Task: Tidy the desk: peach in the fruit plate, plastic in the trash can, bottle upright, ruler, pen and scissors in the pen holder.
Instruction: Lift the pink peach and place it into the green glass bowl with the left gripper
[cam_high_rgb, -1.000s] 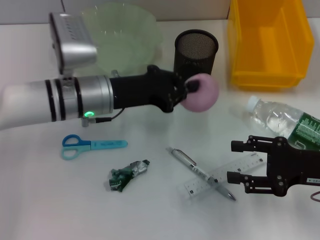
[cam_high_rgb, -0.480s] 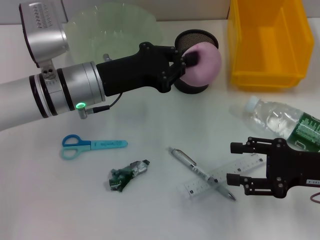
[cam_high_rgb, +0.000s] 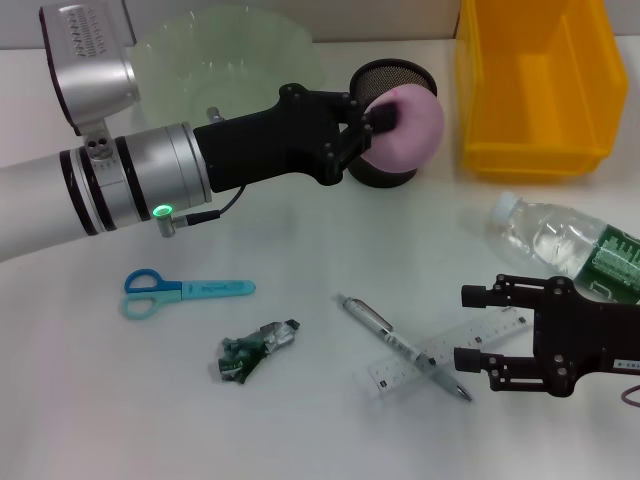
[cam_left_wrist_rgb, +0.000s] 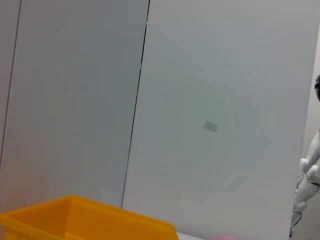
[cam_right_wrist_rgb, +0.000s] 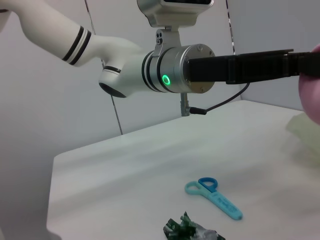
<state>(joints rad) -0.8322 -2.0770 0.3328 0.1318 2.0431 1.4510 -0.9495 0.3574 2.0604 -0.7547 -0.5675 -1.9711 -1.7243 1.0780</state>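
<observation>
**A:** What do we see of the claws?

**B:** Our left gripper (cam_high_rgb: 378, 122) is clamped on the pink peach (cam_high_rgb: 405, 124), a smooth round ball held in the air in front of the black mesh pen holder (cam_high_rgb: 389, 85). Our right gripper (cam_high_rgb: 482, 333) hovers low at the near right, fingers spread wide, holding nothing, just beside the clear ruler (cam_high_rgb: 450, 352).

**A:** And the containers?

**B:** The pale green ribbed fruit plate (cam_high_rgb: 240, 55) sits at the back, behind our left arm; we can't tell what it holds. The yellow plastic bin (cam_high_rgb: 535, 85) shows nothing inside.

**A:** The loose things?

**B:** A clear water bottle (cam_high_rgb: 555, 238) with a green label lies on its side. A silver pen (cam_high_rgb: 400, 345) crosses the ruler. Blue scissors (cam_high_rgb: 185, 291) lie flat, closed. Crumpled green plastic (cam_high_rgb: 255, 350) lies near them on the white desk (cam_high_rgb: 300, 420).
</observation>
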